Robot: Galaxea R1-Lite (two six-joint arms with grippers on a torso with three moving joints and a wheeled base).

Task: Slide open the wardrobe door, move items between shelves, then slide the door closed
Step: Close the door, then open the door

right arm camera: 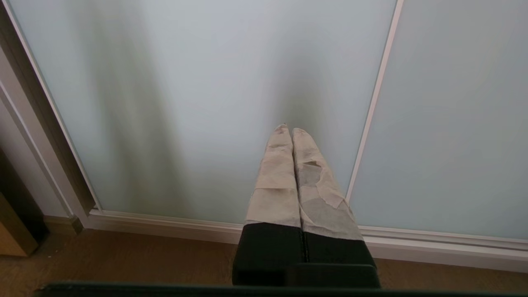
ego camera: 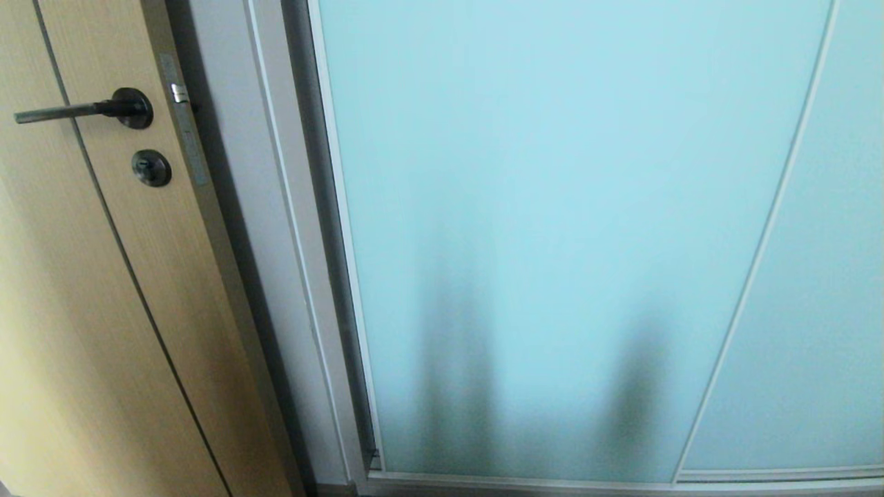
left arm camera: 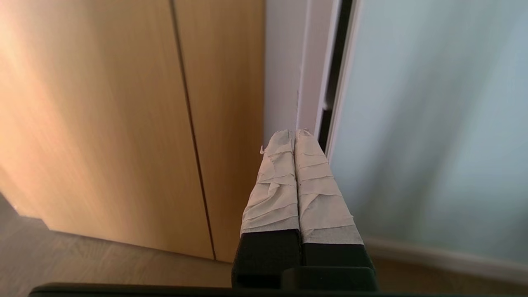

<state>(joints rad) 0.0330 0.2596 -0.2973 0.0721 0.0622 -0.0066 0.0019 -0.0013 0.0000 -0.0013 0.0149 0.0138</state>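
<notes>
frosted aqua glass fills most of the head view: the sliding door [ego camera: 552, 228] is fully shut, its slim pale frame edge close against the white wardrobe post [ego camera: 276, 228], with a second glass panel [ego camera: 822, 290] overlapping it on the robot's right. tan wooden door [ego camera: 90, 290] with a dark lever handle [ego camera: 83, 109] stands to the left, not part of the job. no clothes or shelves can be made out; only dim dark shapes behind the frosting. neither arm shows in the head view. left gripper [left arm camera: 293, 132] has its taped fingers [left arm camera: 274, 181] pressed together, empty, tips aimed at the white post right beside the dark gap where the door's left edge [left arm camera: 340, 103] meets it. right gripper [right arm camera: 287, 128] also closed and empty, low down, pointing at the lower part of the glass near the dividing frame strip [right arm camera: 373, 115]; seems parked. step in hand, as i judge it: getting the left fingertips onto the door's left edge to start the slide. to do it well: keep the fingers closed as a narrow wedge, bring the tips into the gap between post and frame rather than onto the glass face, and bear on the metal frame only. then push steadily toward the robot's right, level with the track, no inward pressure that could bind the panel. risks: slipping off the thin frame, or skating across smooth glass with no purchase. avoid the wooden door on the left.
</notes>
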